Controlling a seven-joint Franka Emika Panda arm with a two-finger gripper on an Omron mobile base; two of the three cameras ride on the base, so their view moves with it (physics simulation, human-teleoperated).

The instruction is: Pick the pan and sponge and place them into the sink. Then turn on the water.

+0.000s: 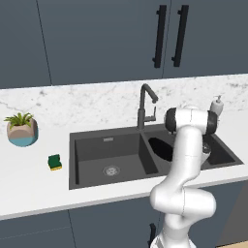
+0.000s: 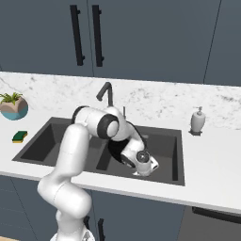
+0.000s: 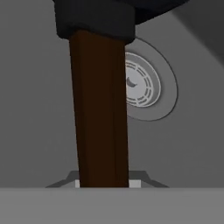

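The black pan (image 1: 162,147) is inside the right basin of the dark grey sink (image 1: 73,160), partly hidden by my arm. In the hand view its brown handle (image 3: 98,109) runs straight up from between my fingers to the black pan body (image 3: 96,17), above the basin's round drain (image 3: 142,85). My gripper (image 2: 140,167) is down in the right basin, shut on the pan's handle. The green and yellow sponge (image 1: 54,162) lies on the white counter left of the sink, far from the gripper; it is also seen as the sponge (image 2: 19,136) in the right base view.
A dark faucet (image 1: 145,104) stands behind the divider between the two basins. A soap dispenser (image 1: 217,105) sits at the sink's back right corner. A potted plant (image 1: 22,130) stands on the counter at far left. Dark cabinets hang above.
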